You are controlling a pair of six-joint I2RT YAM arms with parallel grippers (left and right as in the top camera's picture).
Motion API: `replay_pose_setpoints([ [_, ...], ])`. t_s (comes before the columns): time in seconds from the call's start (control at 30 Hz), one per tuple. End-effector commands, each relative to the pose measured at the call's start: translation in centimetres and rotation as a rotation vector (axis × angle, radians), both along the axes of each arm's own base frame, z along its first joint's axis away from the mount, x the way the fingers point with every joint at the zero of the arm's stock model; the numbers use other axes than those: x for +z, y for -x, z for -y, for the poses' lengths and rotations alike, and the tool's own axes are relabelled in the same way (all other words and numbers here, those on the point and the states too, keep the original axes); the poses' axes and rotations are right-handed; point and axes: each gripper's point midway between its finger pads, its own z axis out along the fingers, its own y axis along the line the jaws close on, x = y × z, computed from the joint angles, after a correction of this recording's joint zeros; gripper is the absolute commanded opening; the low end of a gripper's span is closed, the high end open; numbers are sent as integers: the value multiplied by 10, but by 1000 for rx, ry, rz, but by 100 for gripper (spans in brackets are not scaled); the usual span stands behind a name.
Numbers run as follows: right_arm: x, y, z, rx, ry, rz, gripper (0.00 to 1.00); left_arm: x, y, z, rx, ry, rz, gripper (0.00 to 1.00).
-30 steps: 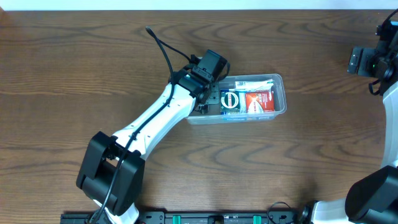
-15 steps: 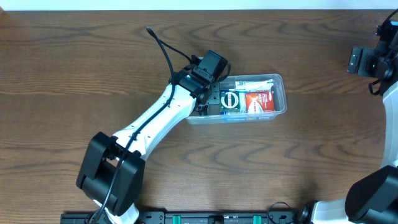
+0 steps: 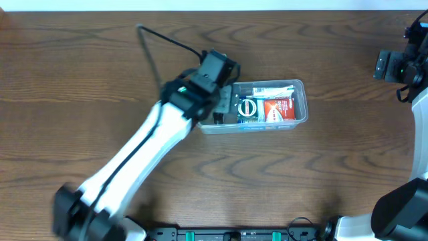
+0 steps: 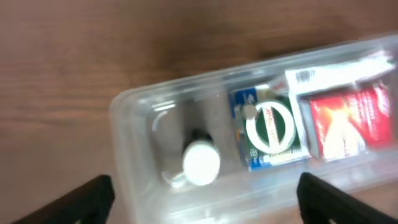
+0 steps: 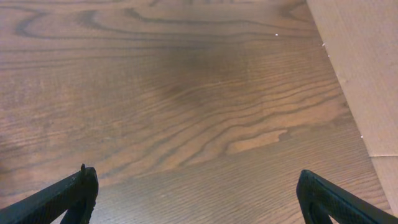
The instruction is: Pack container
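The container [image 3: 302, 100] is a clear rectangular tub at mid-table. Inside are a white-capped dark bottle [image 4: 201, 163] at its left end, a blue and green box with a white ring [image 4: 270, 127], a red box [image 4: 348, 121] and a white packet [image 4: 336, 71] along the far wall. My left gripper [image 4: 205, 208] hovers over the tub's left end [image 3: 226, 110], open wide and holding nothing, its fingertips [image 4: 93, 194] astride the near wall. At the far right my right gripper [image 3: 391, 65] stands open over bare wood [image 5: 199, 199].
Brown wood table [image 3: 80, 80] all round the tub. A beige cardboard-like surface [image 5: 364, 68] borders the table on the right in the right wrist view. The left arm [image 3: 140, 161] stretches from the near-left edge toward the tub, blurred by motion.
My left gripper has opened and let go of the white-capped bottle, which now stands in the tub. The left arm has swung a little leftward. The right arm has not moved.
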Motion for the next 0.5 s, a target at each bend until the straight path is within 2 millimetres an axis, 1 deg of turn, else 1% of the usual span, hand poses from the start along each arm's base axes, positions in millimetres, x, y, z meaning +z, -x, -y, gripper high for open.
replay_pose_setpoints([
  [0.0, 3, 0, 3, -18, -2, 10, 99, 52, 26, -19, -118, -41, 98, 98],
  [0.07, 3, 0, 3, -18, -2, 10, 99, 63, 54, -38, -128, -62, 76, 98],
  [0.2, 3, 0, 3, -18, -2, 10, 99, 77, 113, -79, -132, -101, 12, 98],
  [0.33, 3, 0, 3, -18, -2, 10, 99, 86, 155, -108, -133, -112, -7, 98],
  [0.37, 3, 0, 3, -18, -2, 10, 99, 85, 169, -117, -134, -121, -25, 98],
  [0.47, 3, 0, 3, -18, -2, 10, 99, 84, 201, -138, -131, -138, -58, 98],
])
